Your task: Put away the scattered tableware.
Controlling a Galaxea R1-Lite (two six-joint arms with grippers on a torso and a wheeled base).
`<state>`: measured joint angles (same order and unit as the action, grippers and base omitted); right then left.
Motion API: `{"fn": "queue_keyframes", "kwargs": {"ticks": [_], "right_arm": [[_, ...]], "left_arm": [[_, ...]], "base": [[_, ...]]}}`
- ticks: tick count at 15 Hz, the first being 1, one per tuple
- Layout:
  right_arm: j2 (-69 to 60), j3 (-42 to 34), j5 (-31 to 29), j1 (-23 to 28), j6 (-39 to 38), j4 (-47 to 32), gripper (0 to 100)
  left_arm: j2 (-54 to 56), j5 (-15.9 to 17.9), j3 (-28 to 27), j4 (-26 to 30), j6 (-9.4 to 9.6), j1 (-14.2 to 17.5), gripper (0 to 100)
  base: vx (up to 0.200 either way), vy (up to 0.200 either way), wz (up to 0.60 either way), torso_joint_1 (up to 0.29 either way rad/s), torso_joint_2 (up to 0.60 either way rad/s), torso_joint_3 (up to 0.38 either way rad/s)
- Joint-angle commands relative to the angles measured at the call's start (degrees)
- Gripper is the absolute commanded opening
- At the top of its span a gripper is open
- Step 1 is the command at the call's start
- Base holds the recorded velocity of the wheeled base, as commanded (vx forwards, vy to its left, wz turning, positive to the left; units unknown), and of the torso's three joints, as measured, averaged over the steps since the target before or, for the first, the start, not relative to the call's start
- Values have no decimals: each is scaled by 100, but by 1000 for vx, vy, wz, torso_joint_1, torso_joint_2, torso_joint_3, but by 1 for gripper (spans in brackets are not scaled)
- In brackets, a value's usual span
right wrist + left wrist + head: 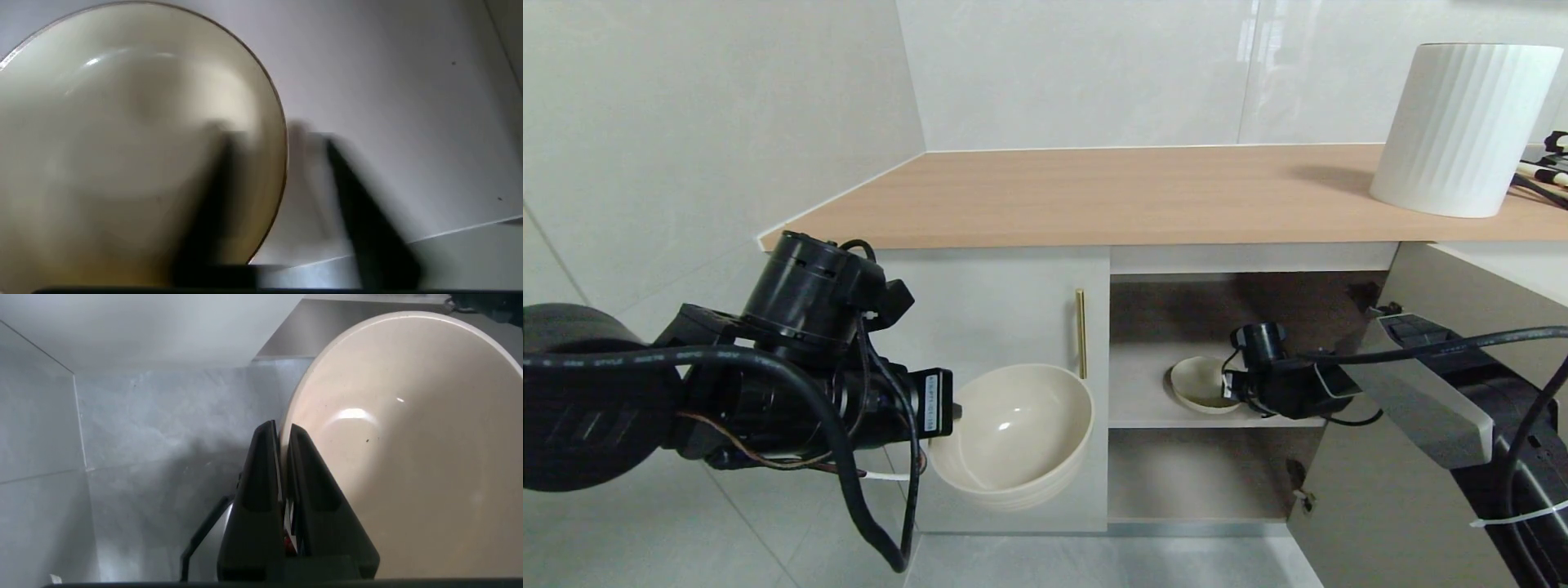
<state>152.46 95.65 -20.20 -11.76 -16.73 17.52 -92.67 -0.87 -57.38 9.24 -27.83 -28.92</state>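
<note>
Bowl (1013, 433) is hanging tilted from the left tool (282, 469), which is pinching its rim tight, while the shelf (1143, 408) is lying to that tool's right, where the right tool (286, 208) is standing wide astride the rim of the plate (1196, 382).

A corner is being formed by pale glossy wall tiles (711, 106), and light is being reflected high on the back wall. A wooden counter (1111, 192) is being carried by a pale cabinet. Its left door (1005, 302), with a brass handle (1081, 332), is being kept shut. The right door (1372, 506) is being left open, and a shelf (1143, 392) is being exposed. Grey floor tiles (1094, 563) are being seen below.
</note>
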Motion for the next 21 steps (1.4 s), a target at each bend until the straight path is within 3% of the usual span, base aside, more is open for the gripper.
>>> {"fn": "queue_keyframes", "kwargs": {"ticks": [1,3,5,6,8,9,12,13,14,17,21], "right_arm": [[-172,-108,7,7,-6,6,100],[-726,-784,60,104,-33,6,100],[-1394,-1505,587,130,-33,6,100],[-2132,-2296,1141,60,-15,6,100],[-2994,-2938,1695,-195,29,-3,100],[-3802,-3245,2099,-467,47,-161,100],[-4901,-3360,2240,-1056,38,-1180,100],[-5138,-3351,2319,-1276,38,-1479,100],[-5270,-3360,2380,-1443,38,-1655,100],[-5525,-3500,2582,-1777,29,-1761,100],[-5164,-3562,2591,-2093,29,-1769,100]], "left_arm": [[-14,-1,-1,-1,-3,0,0],[-58,7,8,-1,6,-9,0],[-260,-1,-1,-80,32,-105,0],[-471,-1,-10,-335,146,-123,0],[-796,-10,-19,-739,173,-193,0],[-1165,-160,-19,-1126,182,-413,0],[-1728,-871,-19,-1381,498,-703,0],[-1825,-968,-19,-1592,516,-817,0],[-1895,-1074,-19,-1750,516,-905,0],[-2185,-1961,-28,-2049,709,-1213,0],[-2211,-2102,25,-2409,656,-1336,0]], "base": [[0,0,0,0,0,0],[0,0,0,0,0,0],[0,0,0,0,0,0],[0,0,0,0,0,0],[0,0,0,0,0,0],[0,0,0,0,0,0],[0,0,0,0,0,0],[0,0,0,0,0,0],[0,0,0,0,0,0],[0,0,0,0,0,0],[0,0,0,0,0,0]]}}
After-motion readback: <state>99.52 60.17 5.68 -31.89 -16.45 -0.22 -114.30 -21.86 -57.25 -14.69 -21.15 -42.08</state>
